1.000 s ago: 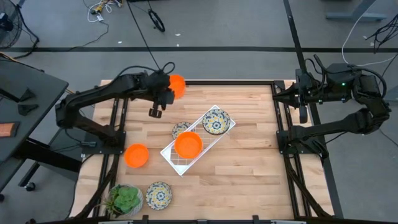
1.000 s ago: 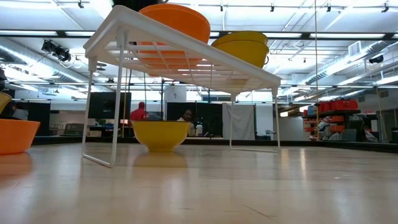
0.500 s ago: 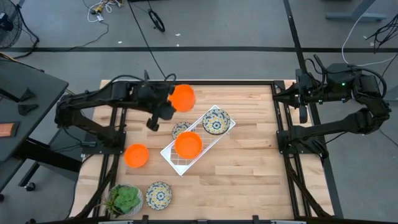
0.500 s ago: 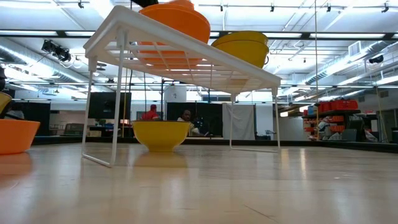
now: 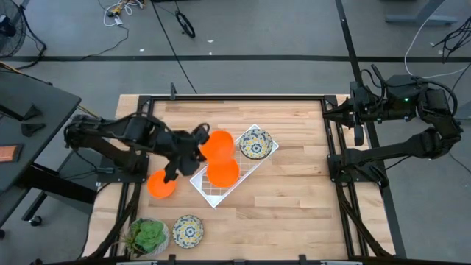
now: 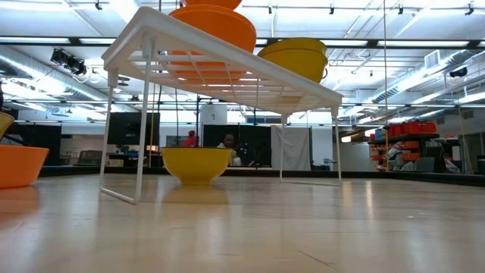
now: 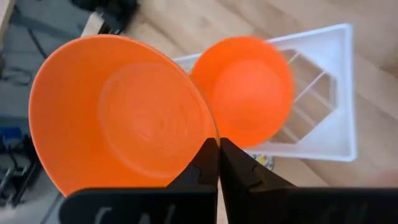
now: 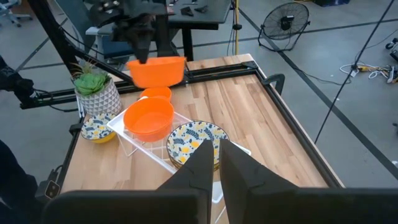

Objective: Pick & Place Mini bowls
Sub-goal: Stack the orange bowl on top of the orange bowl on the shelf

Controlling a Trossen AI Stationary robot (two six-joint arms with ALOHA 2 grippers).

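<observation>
The left gripper [image 5: 197, 145] pinches an orange mini bowl [image 5: 217, 143] by its rim above the white wire rack [image 5: 254, 161], which already carries an orange bowl [image 5: 222, 172] and a floral bowl [image 5: 255, 143]. Three more wait on the table; the right gripper [image 8: 214, 163] is parked, jaws nearly together, empty.

One orange mini bowl [image 5: 216, 142] hangs above the rack's orange bowl [image 5: 222, 172] and floral bowl [image 5: 255, 143].
</observation>
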